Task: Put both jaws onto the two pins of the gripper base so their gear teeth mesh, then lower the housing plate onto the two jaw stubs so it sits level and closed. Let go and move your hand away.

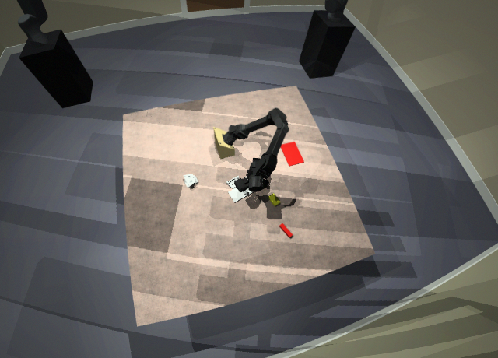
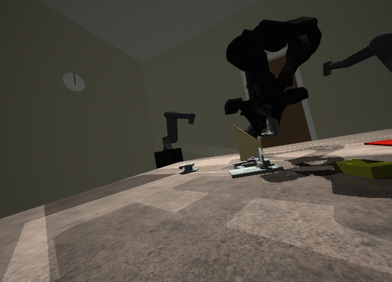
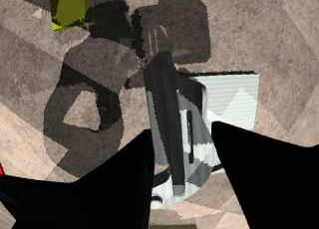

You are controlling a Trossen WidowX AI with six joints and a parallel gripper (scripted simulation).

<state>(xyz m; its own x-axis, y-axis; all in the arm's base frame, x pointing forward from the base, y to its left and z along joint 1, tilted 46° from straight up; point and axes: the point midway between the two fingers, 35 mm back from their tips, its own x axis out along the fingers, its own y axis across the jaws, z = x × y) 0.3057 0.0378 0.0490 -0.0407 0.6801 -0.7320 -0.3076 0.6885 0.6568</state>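
Observation:
My gripper [image 2: 265, 135] [image 3: 182, 132] is shut on a grey jaw [image 2: 272, 126] [image 3: 166, 114] with a slot and a curved edge. It holds the jaw above the gripper base, with a gap visible in the exterior view. The pale gripper base [image 1: 237, 195] [image 2: 244, 171] [image 3: 231, 97] lies flat under my hand. An upright pale piece [image 2: 260, 159], apparently the other jaw, stands on the base. The hand and held jaw hide the pins and much of the base from above. The pale housing plate [image 1: 191, 180] [image 2: 188, 168] lies apart, left of the base in the top and exterior views.
A yellow block [image 1: 274, 199] [image 2: 367, 170] [image 3: 71, 7] lies close beside the base. A red bar [image 1: 285, 230] lies farther off. A red pad [image 1: 292, 153] [image 2: 383, 142] lies beside my arm. A tan wedge [image 1: 222, 143] [image 2: 248, 146] stands at my arm's base.

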